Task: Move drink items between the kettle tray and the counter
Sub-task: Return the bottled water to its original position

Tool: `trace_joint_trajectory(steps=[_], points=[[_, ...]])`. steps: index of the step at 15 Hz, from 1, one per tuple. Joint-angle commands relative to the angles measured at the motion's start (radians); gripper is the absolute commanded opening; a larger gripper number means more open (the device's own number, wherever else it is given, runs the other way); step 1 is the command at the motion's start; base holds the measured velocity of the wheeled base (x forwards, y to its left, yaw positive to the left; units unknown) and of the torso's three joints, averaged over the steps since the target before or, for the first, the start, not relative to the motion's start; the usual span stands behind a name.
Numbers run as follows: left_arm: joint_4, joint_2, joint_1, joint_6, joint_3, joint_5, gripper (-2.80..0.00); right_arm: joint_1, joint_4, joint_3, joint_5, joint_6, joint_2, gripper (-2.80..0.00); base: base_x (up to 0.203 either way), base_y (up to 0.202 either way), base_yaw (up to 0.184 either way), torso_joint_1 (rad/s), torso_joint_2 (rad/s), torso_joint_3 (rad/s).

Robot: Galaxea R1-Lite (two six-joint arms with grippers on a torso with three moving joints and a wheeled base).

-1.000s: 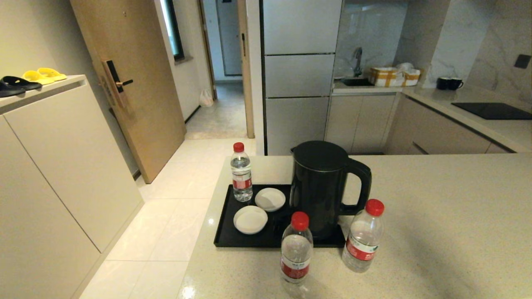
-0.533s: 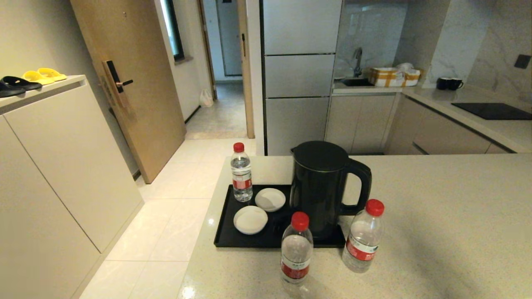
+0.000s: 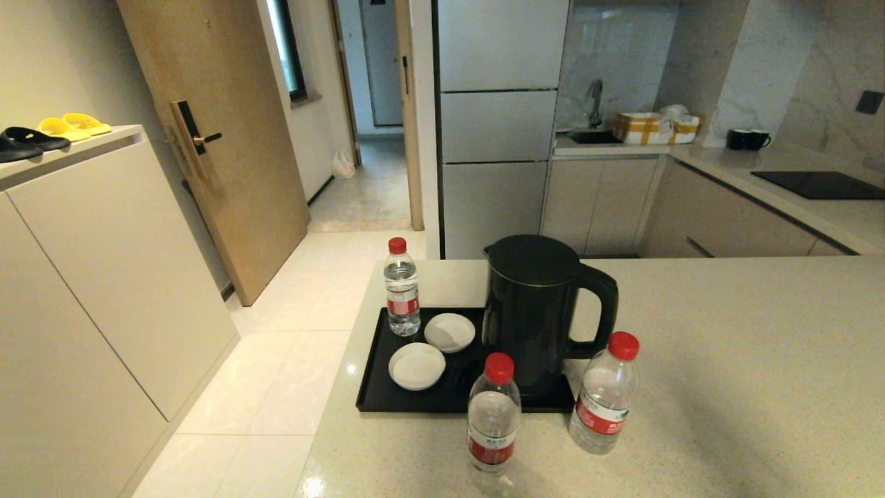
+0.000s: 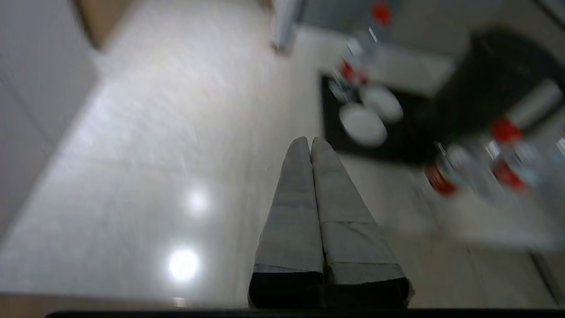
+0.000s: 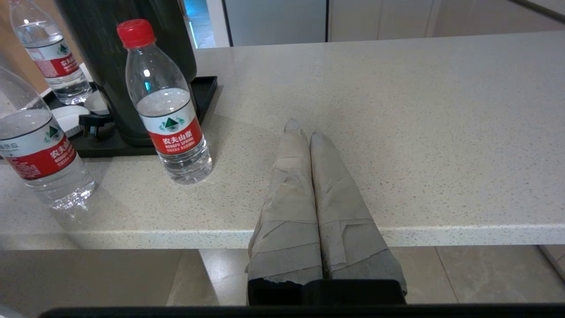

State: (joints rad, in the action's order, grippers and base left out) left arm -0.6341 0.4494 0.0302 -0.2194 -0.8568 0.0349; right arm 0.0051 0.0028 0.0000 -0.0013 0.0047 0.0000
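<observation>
- Head: neither arm shows. One bottle [image 3: 402,287] stands at the tray's [image 3: 373,387] 11 o'clock corner; two bottles [image 3: 493,422] stand on the speckled desk [image 3: 726,387] at its 5 o'clock, by the kettle [image 3: 536,311].
- Left wrist: left gripper [image 4: 309,142] over tiled floor [image 4: 154,154], jaws closed, empty.
- Right wrist: right gripper [image 5: 304,130] at the desk edge, jaws closed, empty.

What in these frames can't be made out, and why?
- Head view: neither arm is in frame.
- Head view: the kettle hides the kettle tray's right part.
- Left wrist view: motion blur smears the bottles' labels; the left gripper is shut, over the floor.
- Right wrist view: the nearest bottle is cut off by the frame edge; the right gripper is shut.
</observation>
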Motion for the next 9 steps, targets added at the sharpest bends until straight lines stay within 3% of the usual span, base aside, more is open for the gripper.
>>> trace_joint_trajectory(steps=[1,4,7,9], points=[[0.033,0.131,0.027,0.004,0.043,0.082,-2.80,0.001,0.000,0.002,0.000,0.000,0.002,-2.80,0.000,0.000,0.000,0.000,0.00,0.000],[0.243,0.297,0.058,0.041,0.239,0.243,-2.80,0.001,0.000,0.002,0.000,0.000,0.002,-2.80,0.000,0.000,0.000,0.000,0.00,0.000],[0.398,0.499,0.078,0.055,0.250,0.398,-2.80,0.001,0.000,0.002,0.000,0.000,0.002,-2.80,0.000,0.000,0.000,0.000,0.00,0.000],[0.555,0.585,0.145,0.060,0.270,0.472,-2.80,0.001,0.000,0.002,0.000,0.000,0.002,-2.80,0.000,0.000,0.000,0.000,0.00,0.000]])
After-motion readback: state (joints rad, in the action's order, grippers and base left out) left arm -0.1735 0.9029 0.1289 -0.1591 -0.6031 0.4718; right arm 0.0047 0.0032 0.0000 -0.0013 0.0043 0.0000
